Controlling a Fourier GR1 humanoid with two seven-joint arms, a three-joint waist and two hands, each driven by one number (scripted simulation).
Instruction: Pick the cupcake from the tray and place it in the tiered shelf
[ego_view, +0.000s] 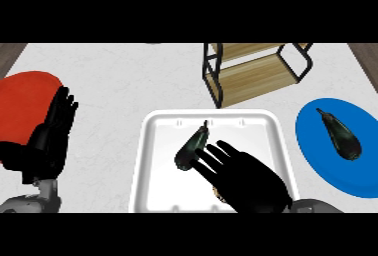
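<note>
Two eggplants in view: one on the blue plate (316, 160), one in the white tray (159, 165) just beside the right hand (247, 180). R hand is spread wide over the tray, fingers straight, holding nothing. Cupcake (214, 192) mostly hidden under the palm, only a sliver shows. Risk: fingers close on the tray eggplant (192, 147) instead, since it's touching-close. L hand (52, 132) resting open at left, over the red plate (26, 97). Tiered shelf (255, 70) right behind tray.
</note>
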